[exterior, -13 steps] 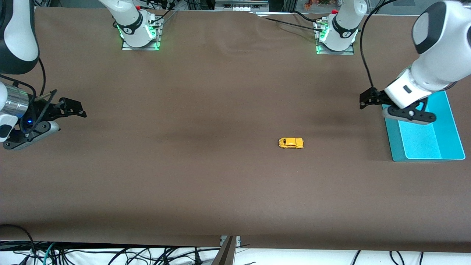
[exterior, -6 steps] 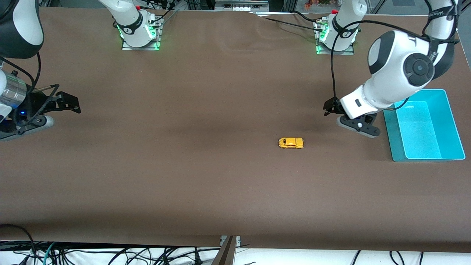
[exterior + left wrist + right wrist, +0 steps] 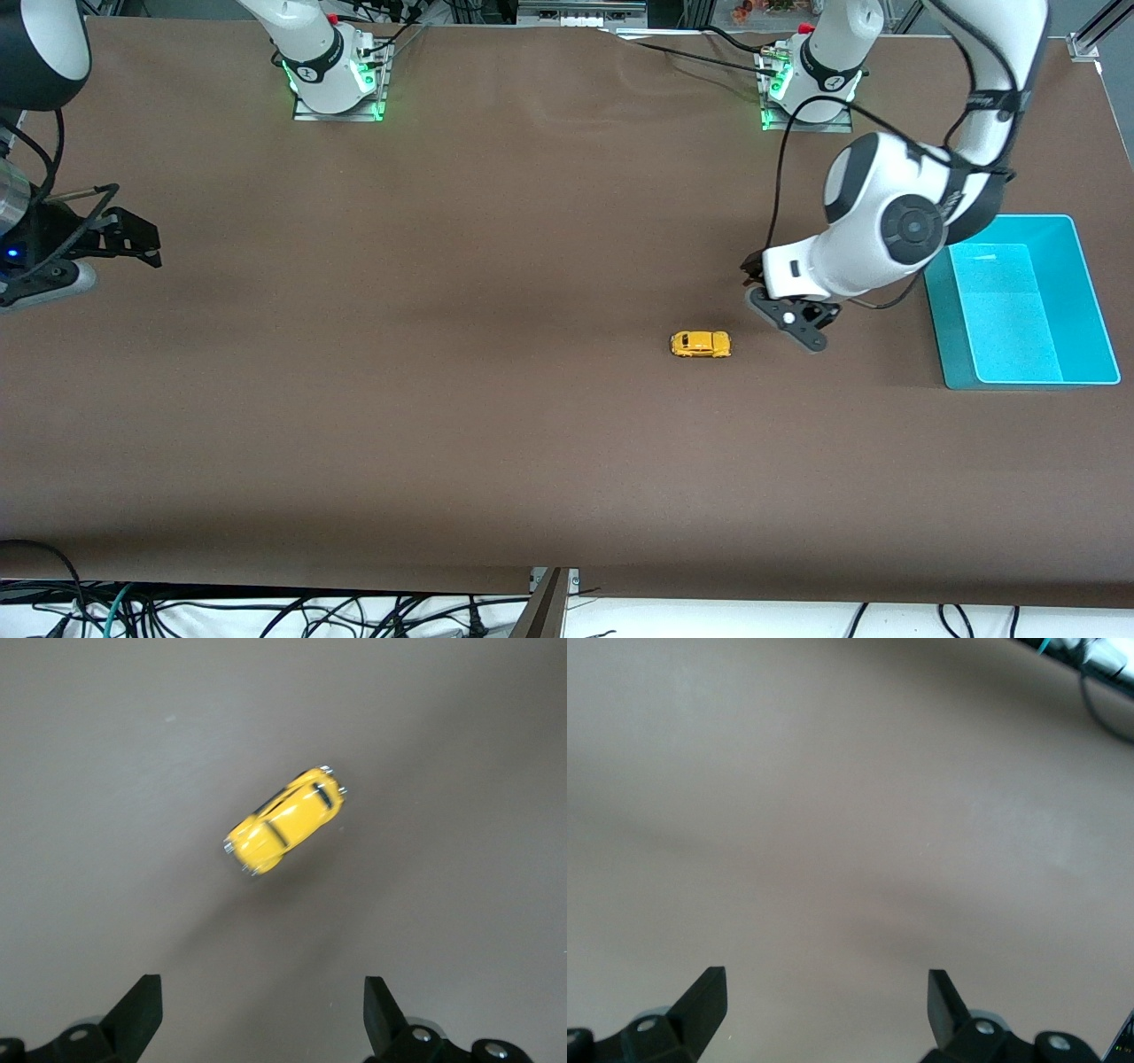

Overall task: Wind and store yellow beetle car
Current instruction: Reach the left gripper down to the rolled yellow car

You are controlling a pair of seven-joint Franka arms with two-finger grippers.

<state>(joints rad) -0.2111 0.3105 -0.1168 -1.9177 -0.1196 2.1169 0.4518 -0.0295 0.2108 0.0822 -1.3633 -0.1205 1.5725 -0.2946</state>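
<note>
The yellow beetle car point(image 3: 701, 344) sits on its wheels on the brown table, between the table's middle and the left arm's end. My left gripper point(image 3: 783, 307) hovers open just beside the car, toward the teal bin, with nothing in it. In the left wrist view the car point(image 3: 283, 819) lies ahead of the open left gripper point(image 3: 263, 1010), clear of both fingers. My right gripper point(image 3: 118, 260) hangs open and empty over the right arm's end of the table. The right wrist view shows only bare table between the wide jaws of the right gripper point(image 3: 827, 1005).
A teal bin point(image 3: 948, 337) stands empty at the left arm's end of the table, beside the car's spot. Both arm bases point(image 3: 337, 84) point(image 3: 808, 97) stand along the table edge farthest from the front camera. Cables hang below the near edge.
The left arm has swung from over the teal bin toward the car and lowered beside it. The right gripper has drawn back toward its end of the table. The car has not moved.
</note>
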